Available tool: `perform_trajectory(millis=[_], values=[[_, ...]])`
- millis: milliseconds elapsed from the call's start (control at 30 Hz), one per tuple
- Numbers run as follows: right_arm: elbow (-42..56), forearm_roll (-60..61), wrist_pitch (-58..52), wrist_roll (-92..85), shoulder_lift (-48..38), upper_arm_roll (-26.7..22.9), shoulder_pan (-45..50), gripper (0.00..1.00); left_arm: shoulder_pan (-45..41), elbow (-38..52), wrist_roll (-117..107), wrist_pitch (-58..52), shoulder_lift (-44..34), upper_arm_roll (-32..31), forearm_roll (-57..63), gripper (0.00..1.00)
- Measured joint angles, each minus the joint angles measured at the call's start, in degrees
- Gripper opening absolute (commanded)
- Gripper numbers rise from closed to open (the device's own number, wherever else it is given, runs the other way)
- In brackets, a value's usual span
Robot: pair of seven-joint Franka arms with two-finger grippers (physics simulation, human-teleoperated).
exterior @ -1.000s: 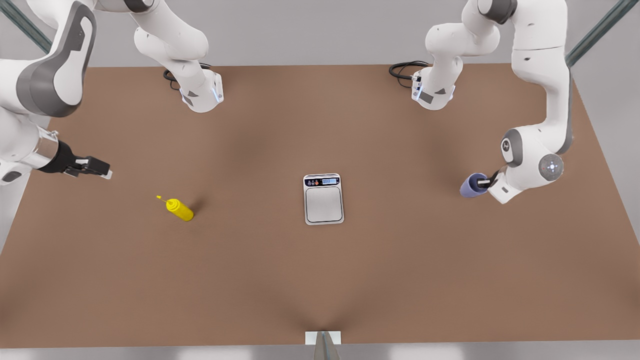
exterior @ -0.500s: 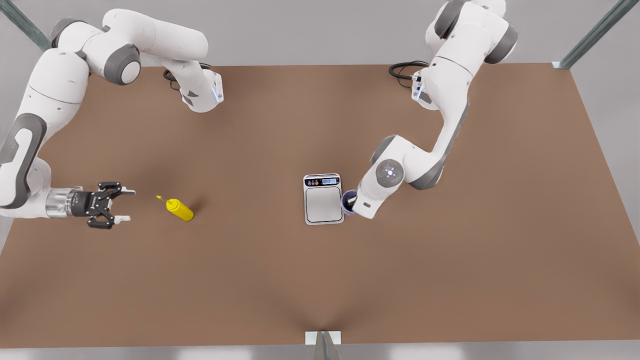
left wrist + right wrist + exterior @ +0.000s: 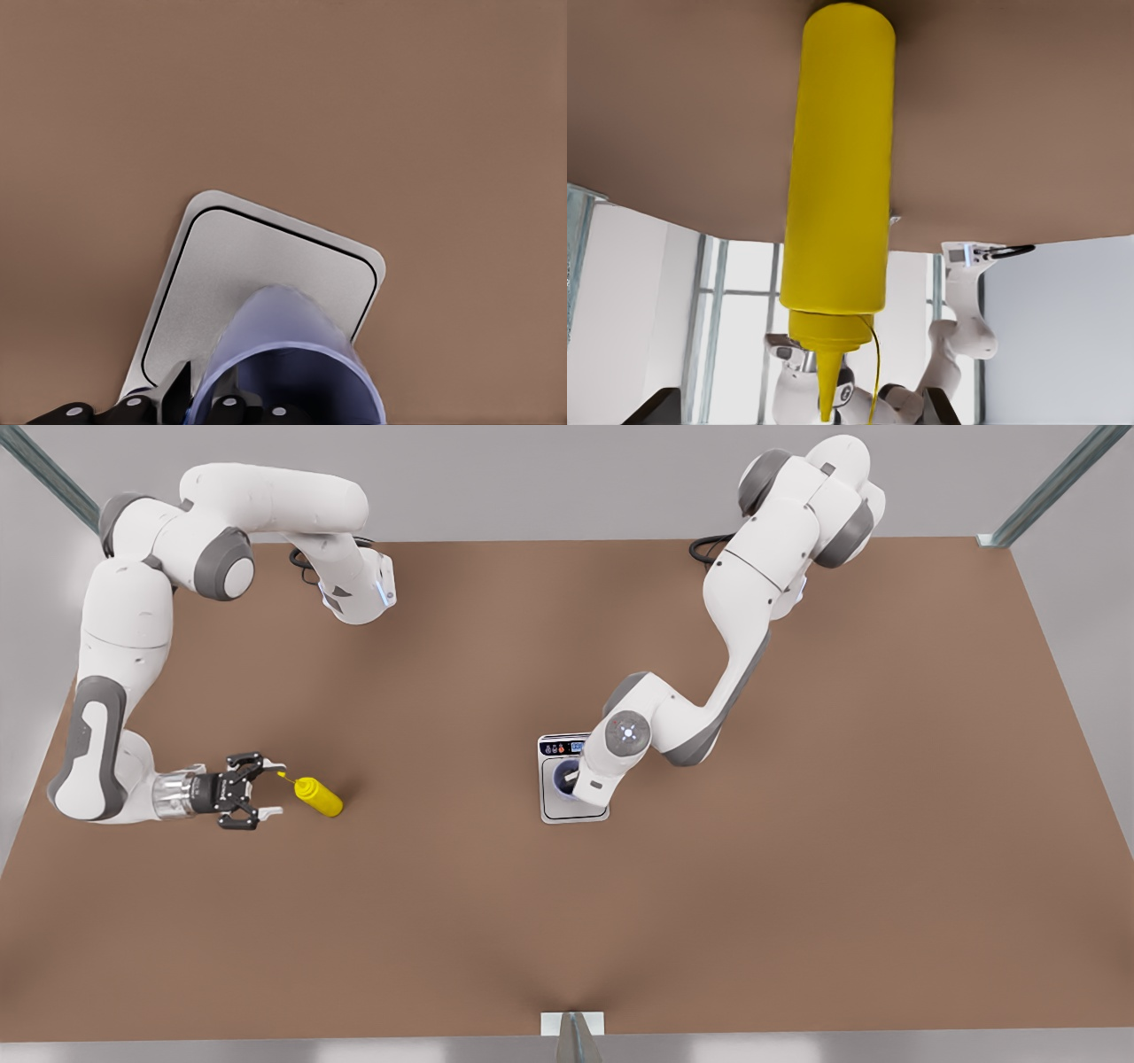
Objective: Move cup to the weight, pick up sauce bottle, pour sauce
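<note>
Front view, from its left: the right gripper [image 3: 266,790] is sitting low over the table [image 3: 567,921], pointing toward the front view's right with its two fingers spread apart. The thin nozzle of the sauce bottle [image 3: 317,796] is pointing up beyond the fingertips, while the yellow body is standing beyond them on the brown surface; the fingers are not touching the body. The bottle is standing upright on the table, well apart from the scale. In the right wrist view the same bottle [image 3: 840,177] is standing before the camera, its nozzle toward the picture's bottom, and the dark tips of the fingers [image 3: 656,409] are showing wide on either side of it.

Farther toward the front view's right, near the middle of the table, the weight [image 3: 554,802], a flat silver kitchen scale, is lying with its display strip on the far side. The cup [image 3: 565,778] is sitting over the scale's plate, open end up, with its dark inside showing, and the left gripper [image 3: 578,784] is reaching down onto its rim, mostly hidden under the white wrist. In the left wrist view the black fingers [image 3: 173,403] are closing on the wall of the lavender cup [image 3: 292,354], which is hanging above the square plate of the scale [image 3: 230,266]; whether its base is touching the plate, I cannot tell
</note>
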Motion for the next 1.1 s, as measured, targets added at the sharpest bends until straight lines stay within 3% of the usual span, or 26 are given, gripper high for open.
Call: perform_trajectory(millis=[100,167,367,400,500,533,600,667,700,733,767,833,933,1000,1033,1100], values=[[1.84,-0.1,1.03,-2.21,3.46,4.42,-5.76,1.0,0.26,0.09,0.09,0.0,-0.33,0.0,-0.18,0.95],[1.57,-0.44,2.78,-2.43,3.86,4.85,-6.07,1.0,0.28,0.09,0.0,-0.09,-0.78,0.0,-0.27,0.99],[1.09,-3.21,4.85,-2.43,4.69,8.59,-5.85,1.0,0.28,0.18,0.24,-5.17,-5.86,-0.11,-0.45,1.0],[1.08,-3.79,4.52,-2.46,4.69,8.63,-5.98,1.0,0.38,2.23,0.75,-11.29,-8.25,0.51,-0.42,1.0],[0.96,-4.85,3.87,-2.55,4.55,9.71,-6.1,1.0,11.47,21.74,14.01,-45.19,-9.79,0.89,-0.14,1.0],[0.99,-5.76,4.15,-2.65,4.52,10.24,-5.99,1.0,13.76,22.56,27.69,-50.68,-13.84,5.16,0.56,1.0],[1.16,-7.99,5.2,-3.07,4.26,11.3,-5.55,1.0,14.07,21.64,42.7,-54.27,-18.55,12.87,1.78,1.0],[0.99,-9.15,5.9,-3.08,4.33,12.41,-5.43,1.0,15.6,12.39,50.5,-50.35,-25.39,13.27,3.51,1.0],[0.99,-9.27,6.32,-3.08,4.34,12.83,-5.44,0.97,15.51,6.06,50.58,-46.39,-29.31,13.27,4.73,1.0],[0.99,-9.28,6.65,-3.08,4.44,12.9,-5.46,0.91,15.55,5.22,50.57,-46.23,-29.33,13.32,5.65,1.0],[0.87,-9.28,6.92,-3.08,4.42,13.27,-5.44,0.76,15.67,5.34,50.47,-46.39,-29.12,13.36,6.31,1.0],[0.57,-10.39,7.73,-3.08,4.25,14.07,-5.45,0.64,16.11,5.28,50.52,-47.27,-28.6,13.37,7.16,1.0],[0.56,-10.83,8.4,-3.08,4.25,14.95,-5.45,0.58,16.16,5.36,50.54,-47.29,-28.39,13.36,7.73,1.0],[0.57,-10.86,8.82,-3.0,4.25,15.22,-5.45,0.3,16.19,5.36,50.54,-47.29,-28.39,13.36,7.89,1.0],[0.55,-10.83,8.9,-2.99,4.25,15.22,-5.54,0.21,16.18,5.45,50.54,-47.29,-28.39,13.36,7.95,1.0],[0.63,-10.75,9.04,-2.8,4.25,15.22,-5.54,0.21,16.19,5.48,50.48,-47.29,-28.39,13.36,7.99,1.0]])
